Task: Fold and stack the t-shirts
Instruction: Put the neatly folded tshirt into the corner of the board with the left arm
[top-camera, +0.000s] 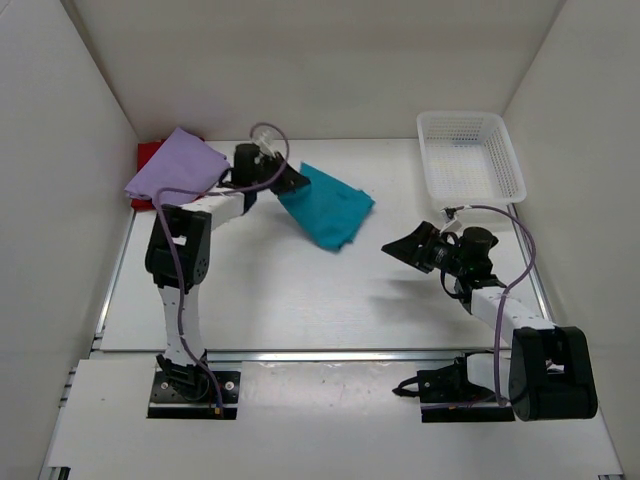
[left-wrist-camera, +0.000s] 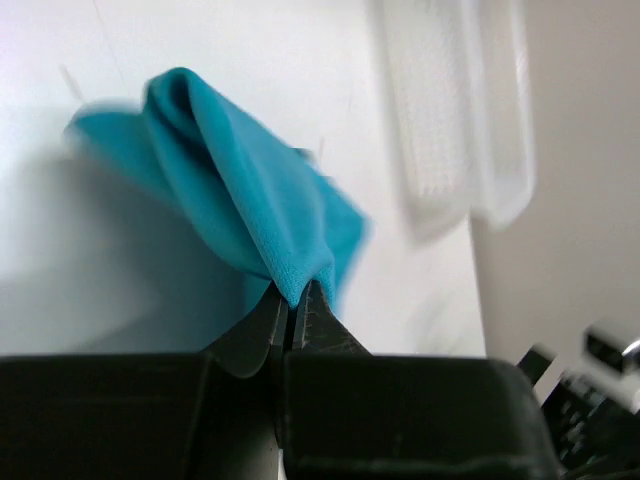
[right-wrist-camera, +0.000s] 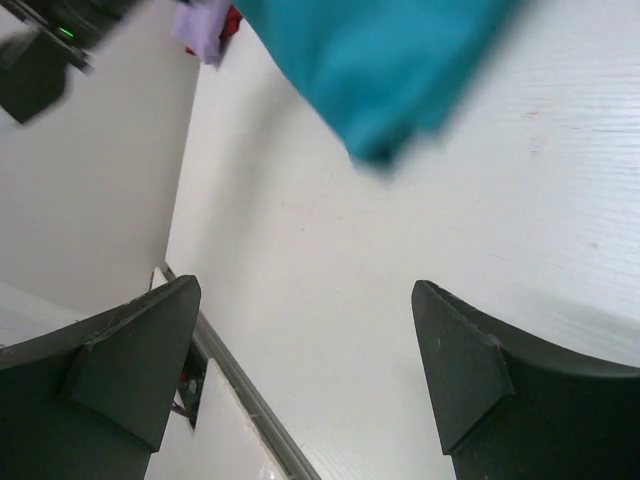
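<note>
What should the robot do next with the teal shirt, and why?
Probably the left gripper, shut on an edge of the teal shirt, should lay it on the purple cloth in the back-left corner. The shirt is already folded, and the open right gripper hovers near its other side, apart from it.

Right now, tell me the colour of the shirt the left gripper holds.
The shirt is teal blue, clearest in the left wrist view.
</note>
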